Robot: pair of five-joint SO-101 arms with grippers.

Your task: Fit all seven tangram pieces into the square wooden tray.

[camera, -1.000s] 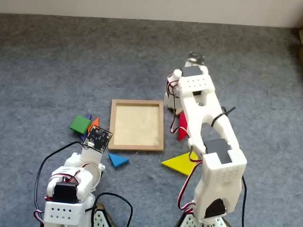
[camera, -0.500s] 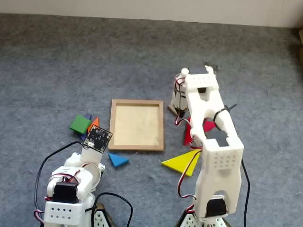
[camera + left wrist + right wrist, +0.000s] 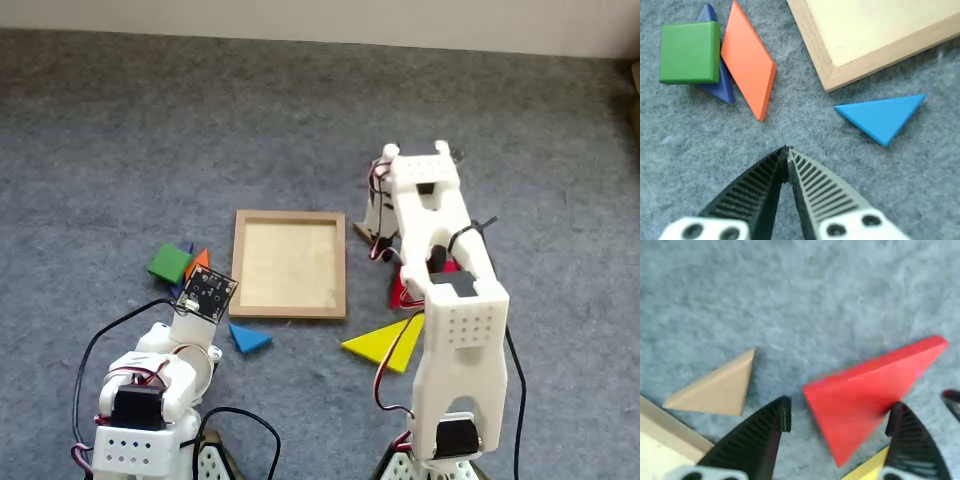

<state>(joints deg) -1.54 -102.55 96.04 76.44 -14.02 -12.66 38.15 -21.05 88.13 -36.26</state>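
Pale wooden tray [image 3: 289, 264] on fuzzy grey carpet [image 3: 150, 130]

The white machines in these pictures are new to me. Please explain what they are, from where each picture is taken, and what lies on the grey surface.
They are two robot arms, each ending in a gripper. The high view looks down on both from a fixed camera; the other two come from cameras on the arms' wrists. On the grey carpet lies a square wooden tray, with no piece in it yet. Around it lie tangram pieces: a green square, a dark blue piece partly under it, an orange parallelogram, a light blue triangle, a yellow triangle, a tan triangle and a red triangle. The left gripper is shut and empty. The right gripper is open around the red triangle; nothing is held.
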